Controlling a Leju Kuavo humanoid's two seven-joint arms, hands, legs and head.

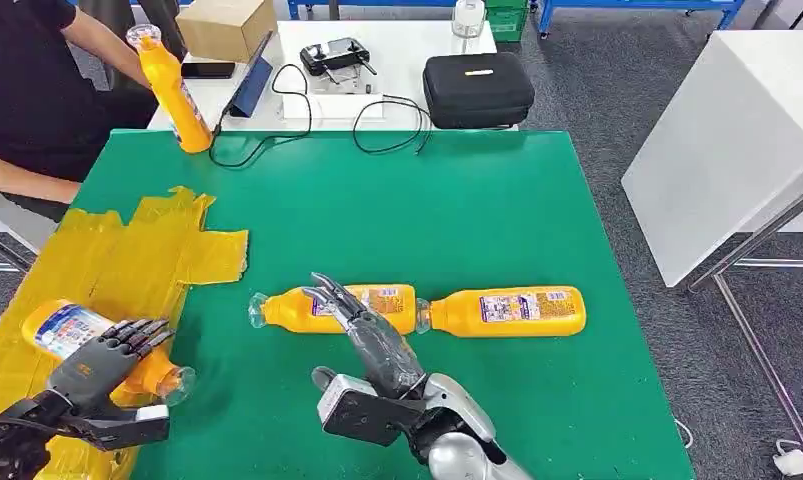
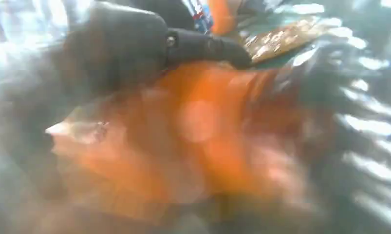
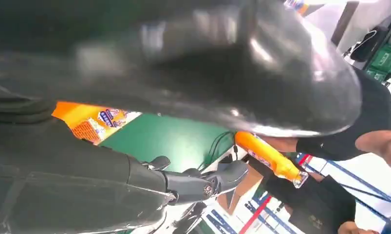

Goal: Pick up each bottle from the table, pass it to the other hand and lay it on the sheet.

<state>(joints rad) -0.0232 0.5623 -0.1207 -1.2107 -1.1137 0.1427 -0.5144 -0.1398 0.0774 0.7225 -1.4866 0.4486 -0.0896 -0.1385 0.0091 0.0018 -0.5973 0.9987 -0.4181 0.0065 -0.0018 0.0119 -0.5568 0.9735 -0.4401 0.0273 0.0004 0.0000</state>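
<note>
My left hand is open above an orange bottle lying on its side over the yellow sheet at the table's near left; its clear cap end points right. The left wrist view shows that bottle as an orange blur under dark fingers. My right hand is open, its straight fingers reaching over a second bottle lying mid-table. A third bottle lies in line just right of it. In the right wrist view the second bottle's label sits beside my fingers.
At the far left corner of the green table, a fourth bottle stands upright near a person. Behind it a white table carries a black case, cables, a controller and a cardboard box. A white cabinet stands right.
</note>
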